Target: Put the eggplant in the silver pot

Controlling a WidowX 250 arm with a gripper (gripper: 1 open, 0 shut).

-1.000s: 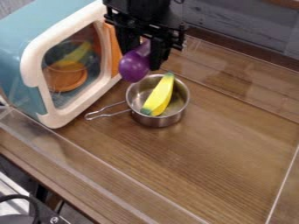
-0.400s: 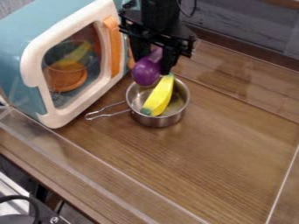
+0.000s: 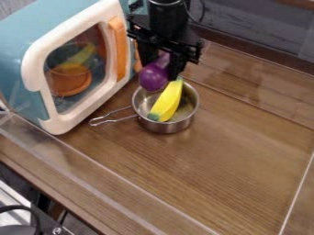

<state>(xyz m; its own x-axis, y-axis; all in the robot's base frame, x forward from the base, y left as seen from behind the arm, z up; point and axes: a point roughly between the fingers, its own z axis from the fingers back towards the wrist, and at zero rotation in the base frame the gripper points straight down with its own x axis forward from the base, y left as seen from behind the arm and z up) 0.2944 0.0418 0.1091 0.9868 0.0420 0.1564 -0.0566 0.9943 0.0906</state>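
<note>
The purple eggplant (image 3: pixel 153 76) hangs just above the left rim of the silver pot (image 3: pixel 164 116), its rounded end down. My gripper (image 3: pixel 160 61) comes down from above and is shut on the eggplant's upper part. The pot stands on the wooden table, its thin wire handle (image 3: pixel 110 117) pointing left. A yellow banana-shaped toy (image 3: pixel 170 99) lies inside the pot and leans on its right side.
A teal and orange toy microwave (image 3: pixel 55 60) stands right to the left of the pot, its door facing front, with yellow and orange things behind the window. The wooden table (image 3: pixel 233 156) stretches to the right and front; its front edge drops off at lower left.
My gripper has carried the eggplant to the right and slightly down, from in front of the microwave's edge to just over the pot's left rim.
</note>
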